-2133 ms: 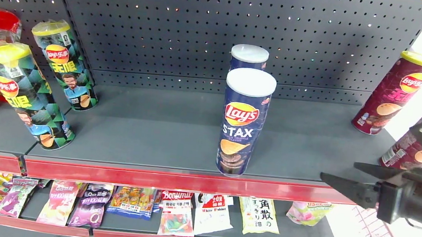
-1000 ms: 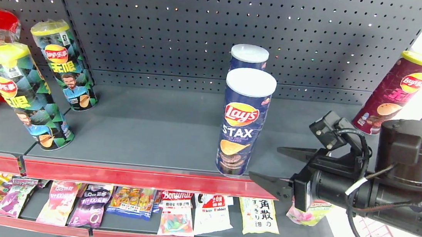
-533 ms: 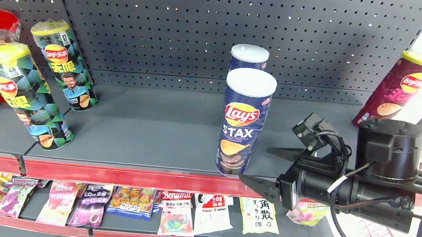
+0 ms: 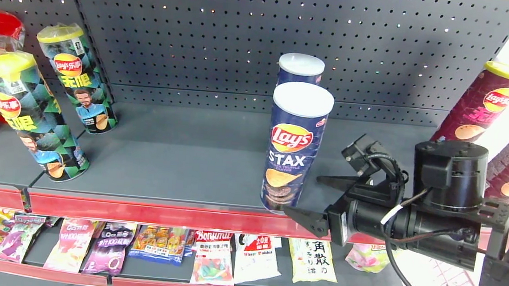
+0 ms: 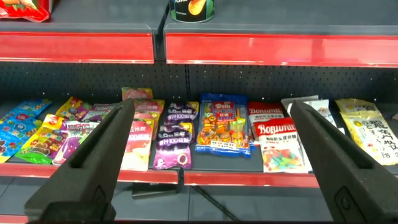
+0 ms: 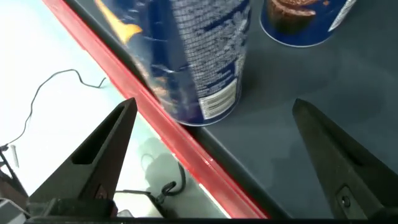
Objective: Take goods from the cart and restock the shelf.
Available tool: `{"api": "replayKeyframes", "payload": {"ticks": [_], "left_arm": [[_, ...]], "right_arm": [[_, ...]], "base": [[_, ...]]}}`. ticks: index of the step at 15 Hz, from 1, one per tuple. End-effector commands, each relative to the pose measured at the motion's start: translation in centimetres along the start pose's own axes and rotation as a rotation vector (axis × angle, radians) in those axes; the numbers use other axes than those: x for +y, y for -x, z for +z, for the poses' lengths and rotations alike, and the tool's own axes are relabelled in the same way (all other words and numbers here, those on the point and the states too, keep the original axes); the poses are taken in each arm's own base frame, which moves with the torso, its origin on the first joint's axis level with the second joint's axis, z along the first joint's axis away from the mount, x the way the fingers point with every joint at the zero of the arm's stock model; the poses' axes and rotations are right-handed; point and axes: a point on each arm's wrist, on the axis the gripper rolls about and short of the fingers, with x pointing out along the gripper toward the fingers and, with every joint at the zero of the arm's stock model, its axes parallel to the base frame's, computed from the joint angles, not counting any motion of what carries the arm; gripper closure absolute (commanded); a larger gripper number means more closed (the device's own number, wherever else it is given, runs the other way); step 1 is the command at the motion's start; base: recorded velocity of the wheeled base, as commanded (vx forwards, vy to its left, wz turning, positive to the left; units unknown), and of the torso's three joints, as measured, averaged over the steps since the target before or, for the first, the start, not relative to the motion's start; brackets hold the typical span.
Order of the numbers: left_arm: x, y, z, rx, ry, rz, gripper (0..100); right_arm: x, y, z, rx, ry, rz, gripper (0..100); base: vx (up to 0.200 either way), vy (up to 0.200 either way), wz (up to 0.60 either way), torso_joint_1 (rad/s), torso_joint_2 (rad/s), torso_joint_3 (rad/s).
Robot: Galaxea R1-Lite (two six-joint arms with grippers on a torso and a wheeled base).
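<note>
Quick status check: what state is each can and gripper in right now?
front blue can: upright at shelf edge, ungripped
rear blue can: upright behind it
right gripper: open, empty, near front blue can
left gripper: open, empty
green cans: standing, lidded
maroon cans: standing, lidded

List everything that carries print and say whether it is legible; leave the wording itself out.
Front blue can: big logo and words, legible; its barcode blurred.
Green cans: logo and characters, legible.
Maroon cans: logo legible.
Snack bags: big words legible, fine print too small.
</note>
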Motion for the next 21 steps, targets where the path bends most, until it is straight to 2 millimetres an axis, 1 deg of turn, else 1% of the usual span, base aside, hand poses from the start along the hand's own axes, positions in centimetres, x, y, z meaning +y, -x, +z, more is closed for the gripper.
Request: {"api": "replayKeyframes", "payload": {"ticks": [1, 3, 5, 8, 14, 18, 19, 21], "left_arm": [[0.0, 0.0, 0.0, 0.000, 0.000, 0.002, 0], [0.0, 0.0, 0.0, 0.000, 0.000, 0.002, 0], [0.0, 0.0, 0.0, 0.000, 0.000, 0.000, 0], [0.0, 0.0, 0.0, 0.000, 0.000, 0.002, 0], [0.0, 0.0, 0.0, 0.000, 0.000, 0.000, 0], [0.0, 0.0, 0.0, 0.000, 0.000, 0.000, 0], [0.0, 0.0, 0.0, 0.000, 0.000, 0.000, 0], [0.0, 0.0, 0.0, 0.000, 0.000, 0.000, 0]], "right_arm": [[-0.3, -0.3, -0.2, 0.011, -0.006, -0.006, 0], [-0.4, -0.5, -0.3, 0.017, -0.008, -0.008, 0], [-1.2, -0.7, -0.2, 0.013, -0.022, -0.035, 0], [-1.7, -0.7, -0.2, 0.015, -0.027, -0.050, 0], [-2.6, -0.5, -0.3, 0.014, -0.036, -0.077, 0], [-2.8, -0.5, -0.4, 0.019, -0.040, -0.082, 0], [-2.8, -0.4, -0.5, 0.018, -0.040, -0.081, 0], [-3.8, 0.8, 0.0, -0.009, -0.048, -0.119, 0]], "base": [[0.000, 0.000, 0.00, 0.000, 0.00, 0.000], [0.000, 0.000, 0.00, 0.000, 0.00, 0.000], [0.000, 0.000, 0.00, 0.000, 0.00, 0.000], [0.000, 0.000, 0.00, 0.000, 0.00, 0.000], [0.000, 0.000, 0.00, 0.000, 0.00, 0.000], [0.000, 0.000, 0.00, 0.000, 0.00, 0.000], [0.000, 0.000, 0.00, 0.000, 0.00, 0.000], [0.000, 0.000, 0.00, 0.000, 0.00, 0.000]]}}
